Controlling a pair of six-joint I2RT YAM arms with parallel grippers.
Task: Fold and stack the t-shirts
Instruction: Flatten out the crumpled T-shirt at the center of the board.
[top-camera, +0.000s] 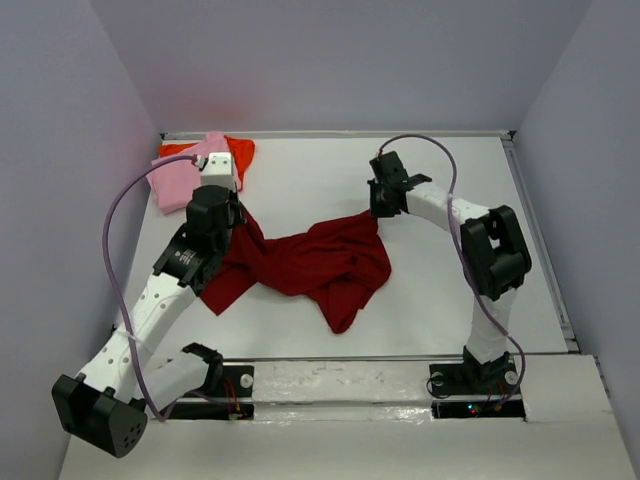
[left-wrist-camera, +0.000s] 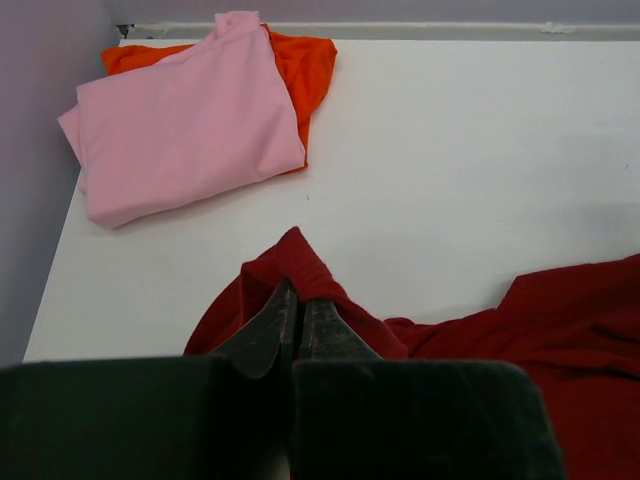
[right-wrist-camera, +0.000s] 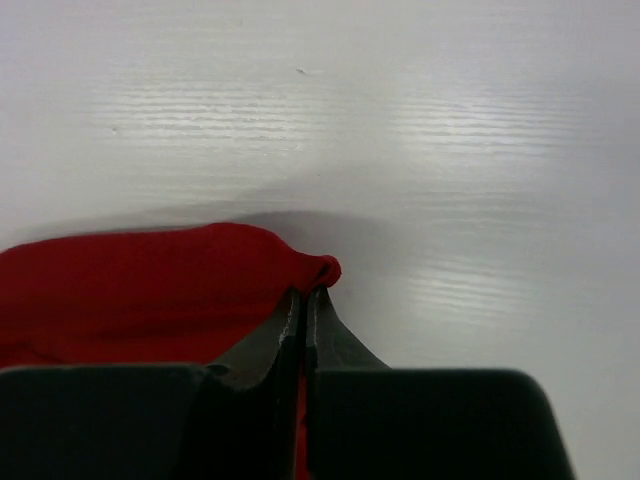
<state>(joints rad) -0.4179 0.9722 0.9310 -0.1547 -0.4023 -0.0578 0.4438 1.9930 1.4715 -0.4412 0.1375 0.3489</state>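
– While the pink t-shirt lies folded on the orange-red t-shirt at the table's far-left corner, what is left?
– Mostly the crimson t-shirt, crumpled mid-table, unfolded. The orange one's fold is largely hidden, so probably done.
– And the grippers?
– Left gripper pinches the crimson shirt's left edge; right gripper is clamped on its far-right corner.

White bench carrying a dark crimson t-shirt, crumpled and spread loosely. Beyond and to the left of the dark crimson t-shirt, an orange-red t-shirt lies flat, a folded pink t-shirt overlapping it.
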